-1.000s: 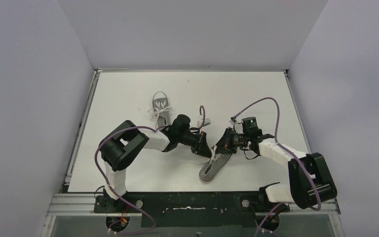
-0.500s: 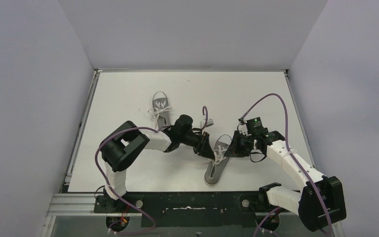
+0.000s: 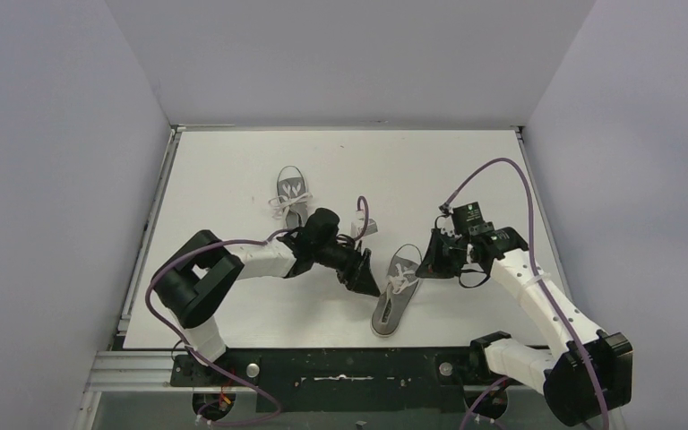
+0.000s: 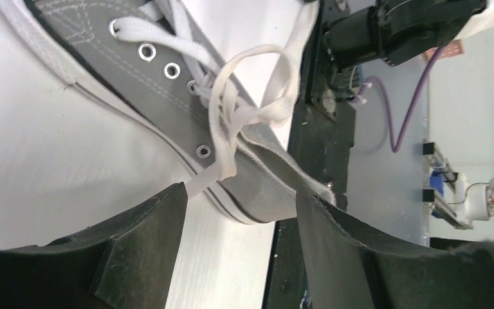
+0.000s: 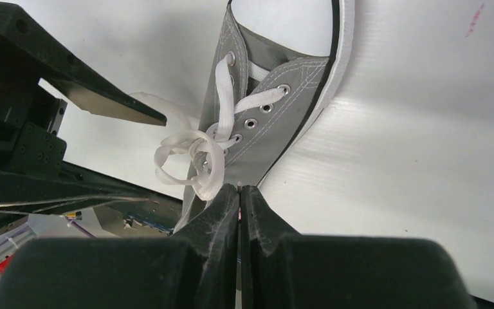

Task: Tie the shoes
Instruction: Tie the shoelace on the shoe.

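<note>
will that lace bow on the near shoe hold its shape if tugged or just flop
Probably flops: the lace bow is flat soft tape hanging in loose loops. It likely loosens if tugged, since the knot looks slack. The near shoe looks light and may slide on the smooth table.

In the left wrist view, the near shoe (image 4: 128, 77) runs off the top edge, toe unseen.

High rear overview of table (image 3: 233, 161), wrist cameras close, sharing one shoe (image 4: 186, 116)

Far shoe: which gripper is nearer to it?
Left. Left gripper: diagonally right of the far shoe, by the near shoe's left side. Right gripper: further right, across that shoe.
</note>
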Controlling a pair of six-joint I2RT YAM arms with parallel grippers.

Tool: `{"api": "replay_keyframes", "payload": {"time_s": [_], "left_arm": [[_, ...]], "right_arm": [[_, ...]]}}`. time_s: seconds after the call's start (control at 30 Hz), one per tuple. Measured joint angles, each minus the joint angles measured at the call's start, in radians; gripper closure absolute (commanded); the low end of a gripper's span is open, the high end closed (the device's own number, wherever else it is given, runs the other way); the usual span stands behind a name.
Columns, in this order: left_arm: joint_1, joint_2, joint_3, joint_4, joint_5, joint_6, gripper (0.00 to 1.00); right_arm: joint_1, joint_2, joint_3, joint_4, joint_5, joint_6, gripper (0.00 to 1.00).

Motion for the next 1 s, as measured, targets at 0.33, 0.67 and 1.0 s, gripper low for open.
{"api": "replay_keyframes", "payload": {"time_s": [0.33, 0.67, 1.0], "left_arm": [[-0.041, 0.061, -0.014, -0.070, -0.106, 0.122, 0.45], [-0.048, 0.109, -0.002, -0.045, -0.140, 0.172, 0.84], [-0.048, -0.063, -0.045, -0.283, -0.207, 0.265, 1.00]], "right_arm": [[0.000, -0.016, 0.111, -0.180, 0.042, -0.003, 1.00], [0.000, -0.023, 0.306, -0.394, 0.070, -0.004, 1.00], [-0.001, -0.019, 0.481, -0.521, 0.137, -0.048, 1.00]]}}
